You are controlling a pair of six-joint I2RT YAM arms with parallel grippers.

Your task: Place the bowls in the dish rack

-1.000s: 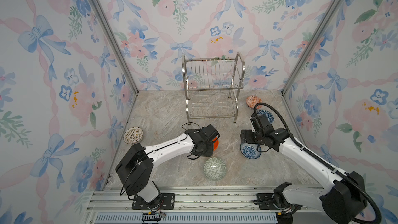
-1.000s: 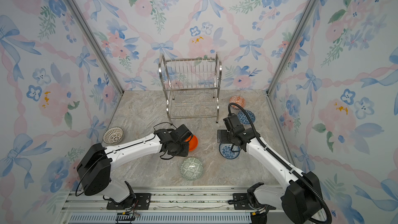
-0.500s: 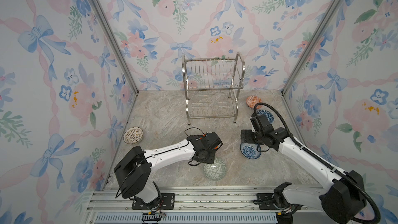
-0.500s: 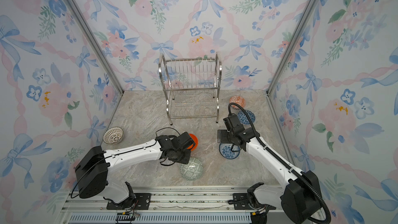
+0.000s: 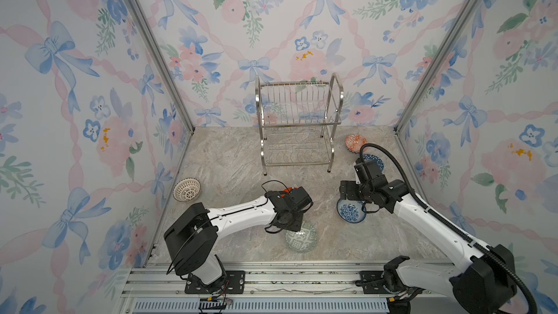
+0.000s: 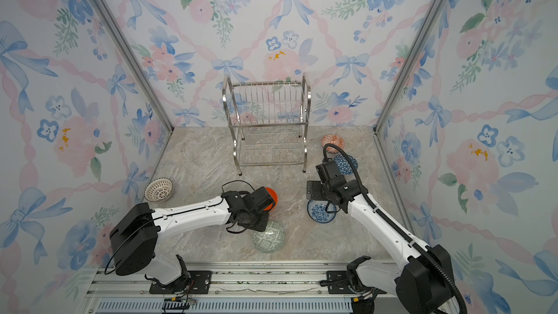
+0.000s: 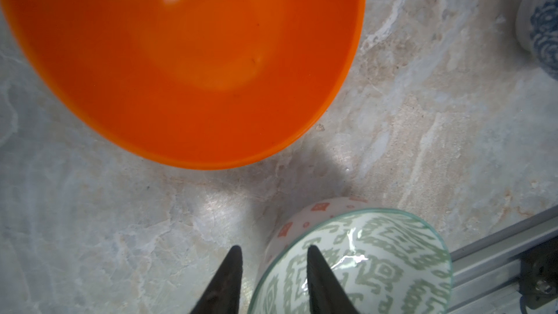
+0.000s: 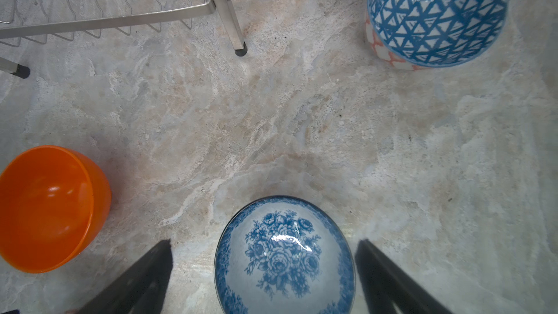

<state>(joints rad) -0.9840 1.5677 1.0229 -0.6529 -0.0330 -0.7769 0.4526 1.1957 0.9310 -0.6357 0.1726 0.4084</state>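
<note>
Position change: the left gripper (image 7: 273, 249) is no longer at the plain orange bowl (image 7: 181, 55), where it was a second ago. It now stands at the rim of the green-white bowl (image 7: 362, 267). In the left wrist view one finger (image 7: 229, 279) is outside the bowl wall and the other is over the inside, so the rim lies between them. The jaws are narrowed but not closed on the rim; a gap shows on each side. The orange bowl stands free and upright on the marble table (image 5: 229, 161), near the green-white bowl.

The right gripper (image 8: 264, 241) has not moved. It hovers with jaws fully spread, one finger on each side of the blue-white floral bowl (image 8: 283, 261), gripping nothing.

Task status: the dish rack (image 5: 297, 122) stands at the back of the table with both tiers bare. All six bowls sit on the table — the white lattice bowl (image 5: 186, 189) by the left wall, the dark-blue triangle bowl (image 8: 437, 13) and the orange-red patterned bowl (image 5: 355, 141) to the right of the rack.

Judgement: the left arm has switched target to the green-white bowl. The next action needed is to close on its rim, then lift.
</note>
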